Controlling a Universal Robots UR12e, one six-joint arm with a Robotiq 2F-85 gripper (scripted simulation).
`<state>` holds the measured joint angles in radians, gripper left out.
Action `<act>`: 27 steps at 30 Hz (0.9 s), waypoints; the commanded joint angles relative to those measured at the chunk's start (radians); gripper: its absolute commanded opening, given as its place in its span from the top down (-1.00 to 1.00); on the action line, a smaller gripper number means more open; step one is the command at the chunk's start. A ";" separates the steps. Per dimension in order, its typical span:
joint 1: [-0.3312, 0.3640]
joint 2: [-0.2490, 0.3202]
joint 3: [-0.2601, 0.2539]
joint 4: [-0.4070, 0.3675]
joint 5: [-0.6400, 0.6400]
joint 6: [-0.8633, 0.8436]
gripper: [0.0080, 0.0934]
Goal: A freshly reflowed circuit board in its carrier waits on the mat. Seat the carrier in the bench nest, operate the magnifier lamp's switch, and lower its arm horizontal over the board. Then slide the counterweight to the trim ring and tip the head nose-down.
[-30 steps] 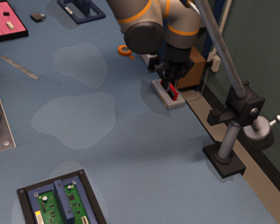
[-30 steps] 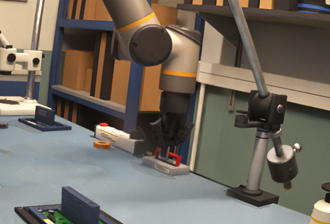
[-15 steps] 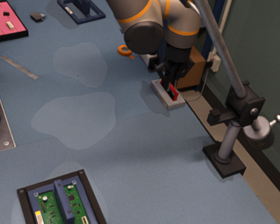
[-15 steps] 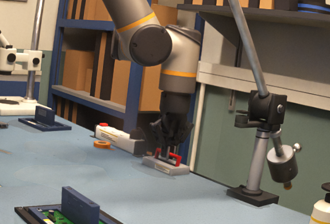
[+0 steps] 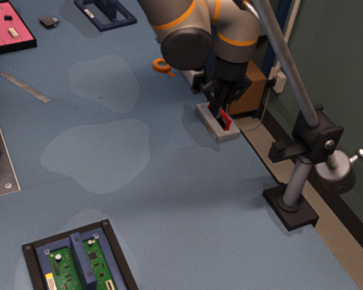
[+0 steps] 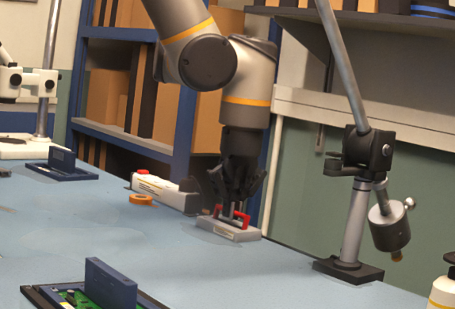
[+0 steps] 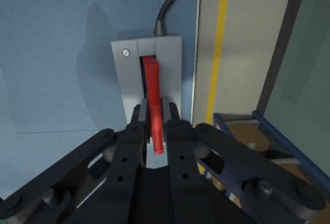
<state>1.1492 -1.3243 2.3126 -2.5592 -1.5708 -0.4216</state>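
Observation:
My gripper (image 7: 154, 103) points down over the grey switch box (image 5: 217, 122) at the mat's far edge. Its fingers stand on either side of the red switch handle (image 7: 153, 92), still open and narrowing, holding nothing. The lamp's post (image 5: 298, 185) stands to the right on a black base. Its arm (image 5: 282, 56) slants steeply upward from the joint block (image 5: 316, 133). The counterweight (image 5: 336, 175) hangs below the joint. The carrier with the green board (image 5: 78, 262) sits in the black bench nest at the near left.
Behind the switch stand blue shelves with brown boxes (image 6: 134, 87). An orange tape ring (image 5: 162, 65) and a white power strip (image 6: 162, 191) lie left of the switch. A blue fixture (image 5: 105, 14), a pink tray (image 5: 8, 26) and a steel ruler (image 5: 25, 86) lie on the far left.

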 commanded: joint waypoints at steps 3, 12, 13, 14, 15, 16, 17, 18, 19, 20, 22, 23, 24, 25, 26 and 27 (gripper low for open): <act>0.000 0.000 -0.001 0.000 0.000 0.000 0.77; 0.000 0.000 -0.001 0.000 0.000 0.000 0.79; 0.000 0.000 -0.001 0.000 0.000 0.000 0.80; 0.000 0.000 -0.001 0.000 0.000 0.000 0.80; 0.000 0.000 -0.001 0.000 0.000 0.000 0.80; 0.000 0.000 -0.001 0.000 0.000 0.000 0.81; 0.000 0.000 -0.001 0.000 0.000 0.000 0.81; 0.000 0.000 -0.001 0.000 0.000 0.000 0.81; 0.000 0.000 -0.001 0.000 0.000 0.000 0.82; 0.000 0.000 -0.001 0.000 0.000 0.000 0.82; 0.000 0.000 -0.001 0.000 0.000 0.000 0.83; 0.000 0.000 -0.001 0.000 0.000 0.000 0.83; 0.000 0.000 -0.001 0.000 0.000 0.000 0.83; 0.000 0.000 -0.001 0.000 0.000 0.000 0.83; 0.000 0.000 -0.001 0.000 0.000 0.000 0.84; 0.000 0.000 -0.001 0.000 0.000 0.000 0.85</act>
<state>1.1492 -1.3245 2.3126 -2.5591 -1.5708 -0.4216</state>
